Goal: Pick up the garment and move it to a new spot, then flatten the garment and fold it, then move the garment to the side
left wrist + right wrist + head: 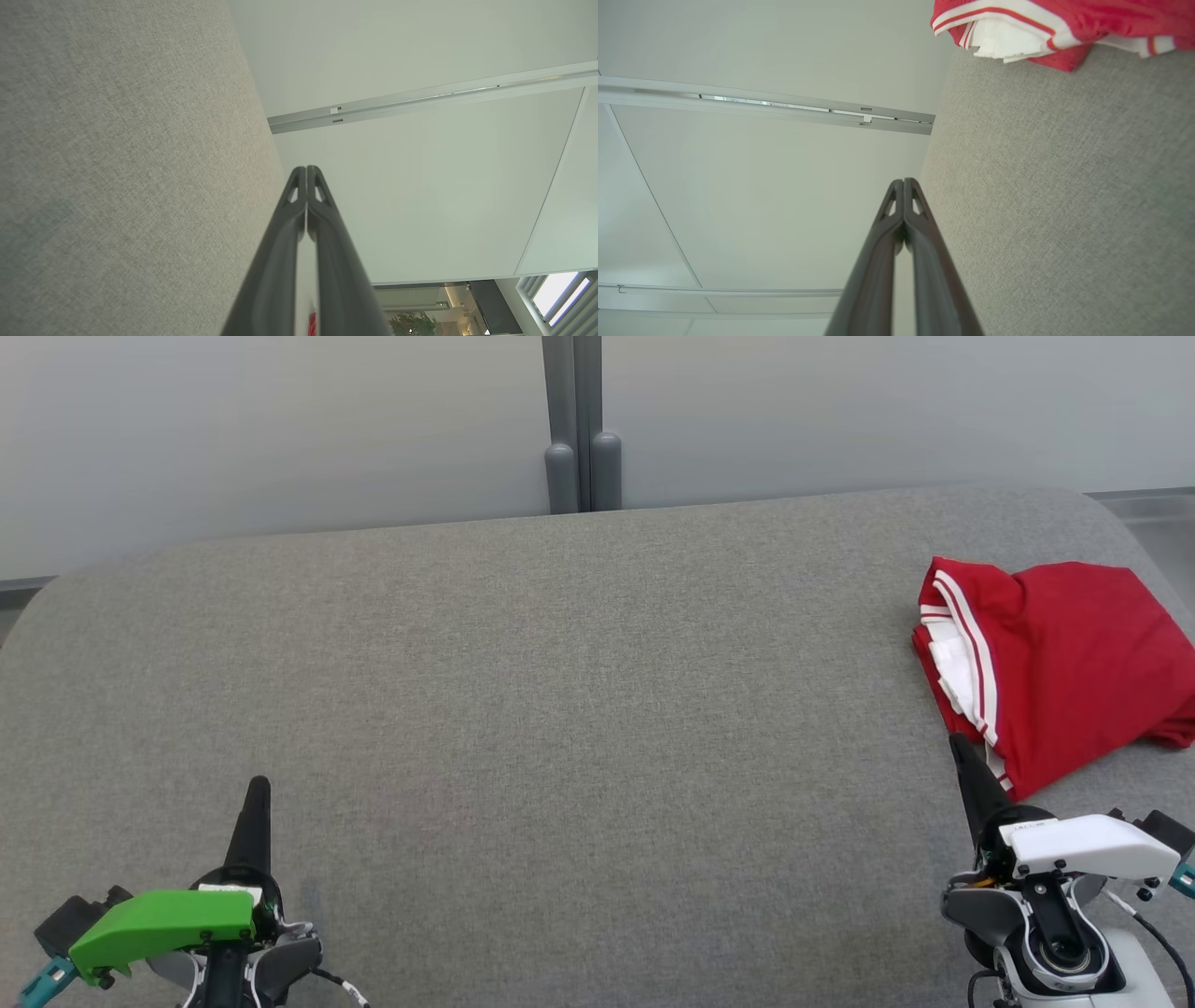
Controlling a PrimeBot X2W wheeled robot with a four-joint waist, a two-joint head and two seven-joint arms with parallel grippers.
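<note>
The garment (1074, 663) is red with white stripes and white lining, folded into a loose bundle at the far right of the grey surface (560, 709). In the right wrist view the garment (1041, 28) lies at the top. My right gripper (960, 745) is shut and empty, its tip just at the garment's near edge; in its own wrist view the right gripper (904, 181) has its fingers pressed together. My left gripper (260, 786) is shut and empty at the lower left, far from the garment, and the left gripper (307, 169) shows closed fingers against the grey surface and pale wall.
A pale wall with a grey vertical post (581, 429) stands behind the cushioned surface. The surface's rounded far edge and right corner lie close to the garment. Broad grey fabric stretches between the two arms.
</note>
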